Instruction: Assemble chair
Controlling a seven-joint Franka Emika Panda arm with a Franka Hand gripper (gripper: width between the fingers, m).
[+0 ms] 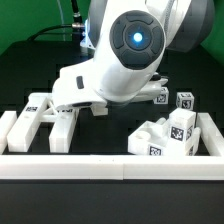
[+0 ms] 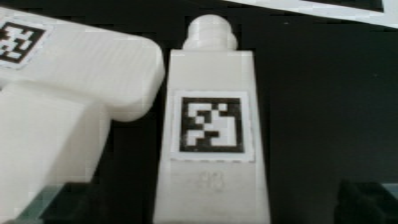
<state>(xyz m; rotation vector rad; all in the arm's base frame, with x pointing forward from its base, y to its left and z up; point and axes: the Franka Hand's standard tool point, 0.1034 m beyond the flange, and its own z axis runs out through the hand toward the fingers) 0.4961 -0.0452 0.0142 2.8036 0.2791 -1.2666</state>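
pegged leg (image 2: 210, 110) centred beneath gripper (image 2: 214, 203), jaws parted

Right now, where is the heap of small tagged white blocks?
The heap lies on the exterior view's right, just behind the front rail and below the big arm.

The arm (image 1: 130, 50) is glossy white, with a round blue glowing disc (image 1: 135, 38) ringed in black. At 11 o'clock the backdrop (image 1: 25, 20) is green. The table (image 1: 110, 130) is black. The rail (image 1: 110, 165) at 6 o'clock is plain white. The frame (image 1: 45, 115) at 8 o'clock and the heap of parts (image 1: 160, 140) at 4 o'clock are white, the heap carrying black-and-white square tags (image 1: 178, 135). In the wrist view a white leg (image 2: 210, 75) bears one such blocky-patterned tag (image 2: 210, 122); the white block (image 2: 71, 100) beside it bears another.
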